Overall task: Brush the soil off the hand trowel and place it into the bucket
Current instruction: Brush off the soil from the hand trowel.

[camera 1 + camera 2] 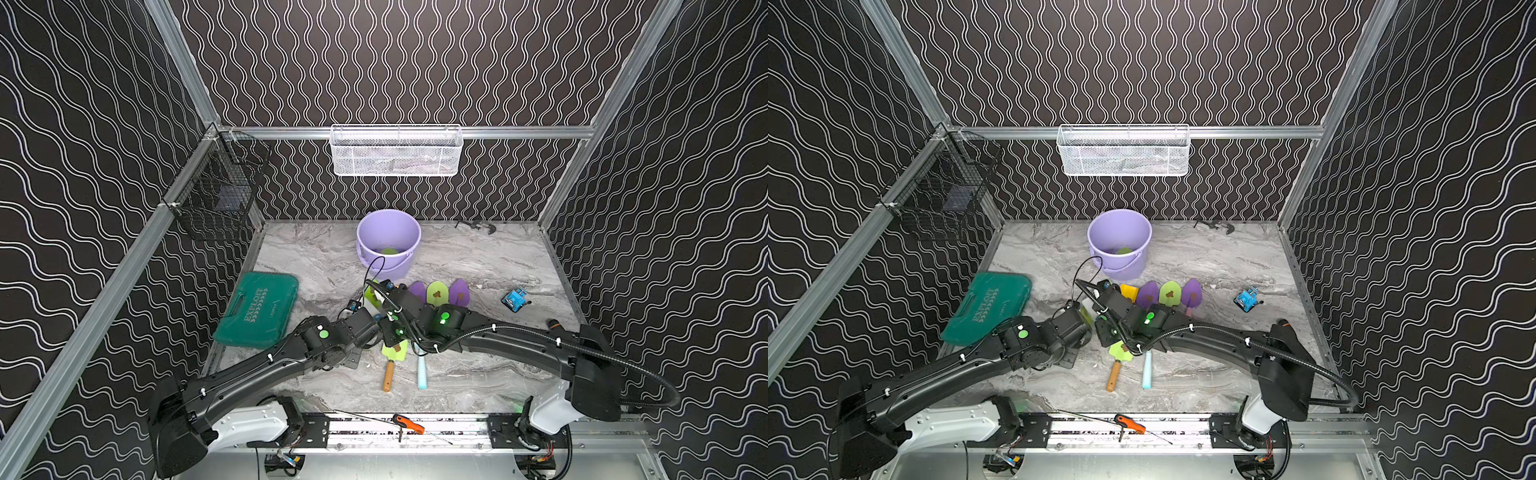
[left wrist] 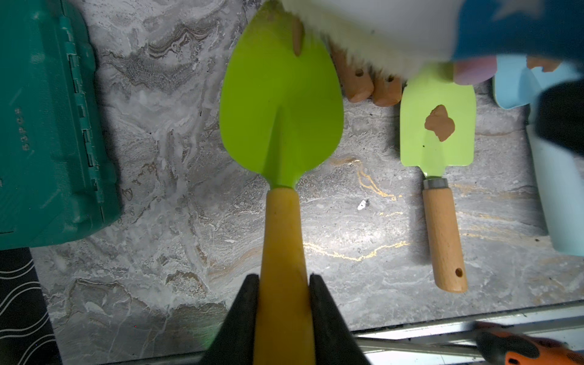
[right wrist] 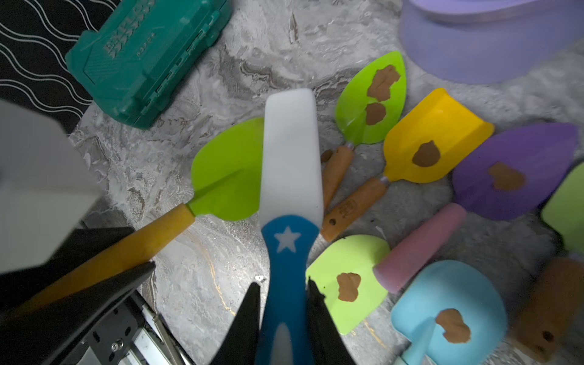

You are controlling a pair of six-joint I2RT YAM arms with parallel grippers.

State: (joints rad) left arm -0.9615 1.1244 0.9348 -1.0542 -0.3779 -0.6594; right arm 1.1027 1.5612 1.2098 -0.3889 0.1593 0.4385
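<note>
Marbled tabletop [image 1: 478,257] lies under both arms, which stretch low and meet mid-table. The left gripper [image 2: 283,284] clamps the green trowel [image 2: 281,104] by its yellow handle, blade toward 1 o'clock in a top view. The right gripper [image 3: 283,287], reaching toward 10 o'clock, grasps the brush [image 3: 290,151], its head across the blade. Soil [image 2: 297,39] clings near the tip. The bucket [image 1: 388,237] stands at 12 o'clock.

The walls [image 1: 83,166] are black with white wavy lines; the tabletop [image 1: 478,266] is grey marble with faint gold veins. The bucket [image 1: 374,232] is lilac, the case [image 1: 259,316] teal. The yellow-handled trowel [image 2: 281,110] has a lime blade with brown soil [image 2: 297,41] on it. The brush [image 3: 290,158] is white, its handle blue with a white star.
</note>
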